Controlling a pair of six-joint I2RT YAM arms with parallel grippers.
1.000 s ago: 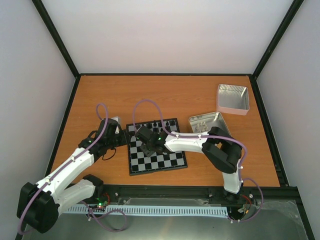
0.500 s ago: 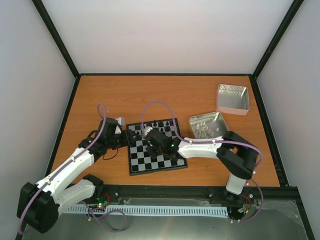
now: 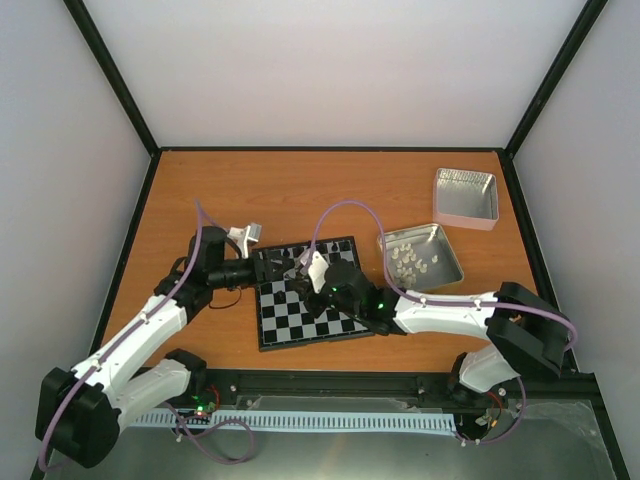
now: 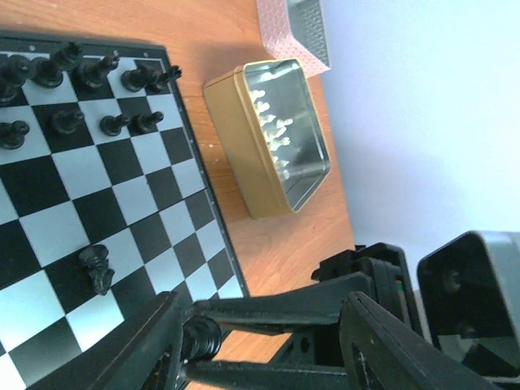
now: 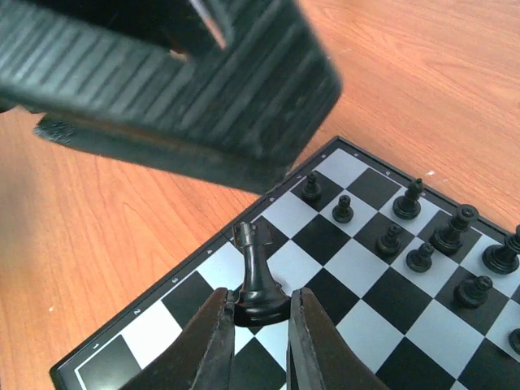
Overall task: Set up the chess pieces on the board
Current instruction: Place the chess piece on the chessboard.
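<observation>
The board (image 3: 312,318) lies mid-table. Several black chess pieces (image 5: 422,236) stand in two rows along its far edge, also in the left wrist view (image 4: 81,73). One black piece (image 4: 97,268) lies on its side alone further in. My right gripper (image 5: 260,305) is shut on the base of a black rook (image 5: 258,272), held upright just above the board's far half (image 3: 305,268). My left gripper (image 4: 260,325) is open at the board's left edge (image 3: 262,268). The held rook (image 4: 199,337) sits between its fingers, near the left one.
A shiny tin (image 3: 420,255) holding cream-white pieces lies just right of the board, also in the left wrist view (image 4: 280,134). A second tin (image 3: 465,195) stands at the far right. The left gripper's ribbed finger (image 5: 187,89) looms right above the rook.
My right gripper has shifted with the rook to the right, its elbow swinging right. My left gripper has moved right onto the board's edge, around the rook.
</observation>
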